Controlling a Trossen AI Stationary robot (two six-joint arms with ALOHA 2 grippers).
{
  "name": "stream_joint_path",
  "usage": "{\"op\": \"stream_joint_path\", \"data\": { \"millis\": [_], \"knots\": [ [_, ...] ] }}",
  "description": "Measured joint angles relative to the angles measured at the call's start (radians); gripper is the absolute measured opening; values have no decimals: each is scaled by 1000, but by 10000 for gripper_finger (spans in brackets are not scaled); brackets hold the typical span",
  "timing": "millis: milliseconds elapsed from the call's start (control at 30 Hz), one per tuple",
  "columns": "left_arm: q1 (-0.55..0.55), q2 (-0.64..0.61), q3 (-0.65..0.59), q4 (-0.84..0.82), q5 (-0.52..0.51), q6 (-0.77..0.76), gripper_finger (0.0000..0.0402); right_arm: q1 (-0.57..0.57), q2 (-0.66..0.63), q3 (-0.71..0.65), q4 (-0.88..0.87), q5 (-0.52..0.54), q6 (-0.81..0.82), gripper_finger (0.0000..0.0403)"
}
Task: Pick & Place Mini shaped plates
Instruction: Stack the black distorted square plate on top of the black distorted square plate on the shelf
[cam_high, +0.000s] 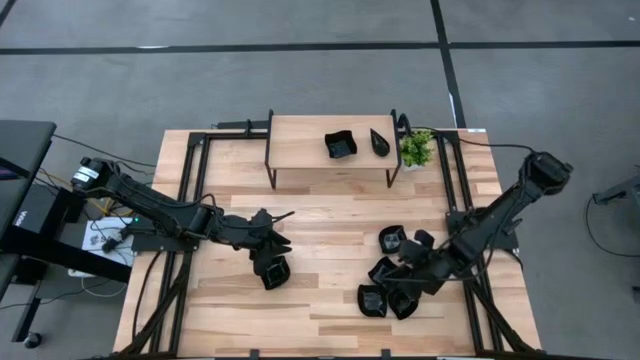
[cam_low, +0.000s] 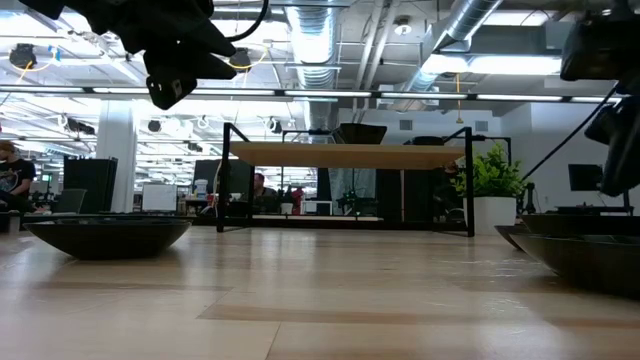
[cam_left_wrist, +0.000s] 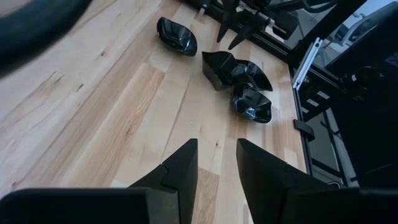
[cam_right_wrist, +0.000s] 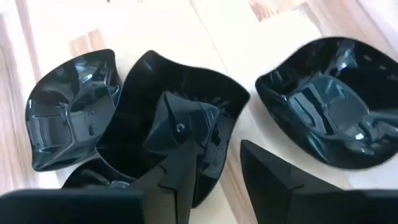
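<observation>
Mini shaped plates (cam_high: 392, 280) lie in a cluster on the right half of the table (cam_high: 330, 220), and your right gripper (cam_right_wrist: 214, 168) hangs directly over this cluster. In the right wrist view its two fingers stand a little apart: one finger (cam_right_wrist: 180, 168) is over the inside of a dark dish (cam_right_wrist: 186, 99), the other one is over bare wood just beside the dish rim. The fingers are spread, and no plate is pinched between them. A leaf-like plate (cam_right_wrist: 71, 106) touches this dish on one side, and a rounder plate (cam_right_wrist: 333, 106) lies near it on the other side, apart from it.

Your left gripper (cam_left_wrist: 214, 168) is over the left half of the table. Its fingers are also parted with only wood showing between them. In the high view one plate (cam_high: 275, 272) lies just beside this gripper.

Farther away, the small wooden shelf (cam_high: 300, 140) at the back carries two more plates (cam_high: 341, 146). A green potted plant (cam_high: 417, 148) stands just beside the right end of the shelf.
</observation>
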Motion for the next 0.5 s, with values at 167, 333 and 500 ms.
{"op": "stream_joint_path", "data": {
  "millis": [167, 333, 500],
  "knots": [
    [0, 0, 0, 4, 0, 0, 112, -25, -77, 1, -5, -35, -13, 108],
    [0, 0, 0, 6, 0, 0, 112, -2, -198, 44, 1, -8, -106, 108],
    [0, 0, 0, 8, 0, -4, 112, 6, -290, 62, -2, -9, -115, 103]
  ]
}}
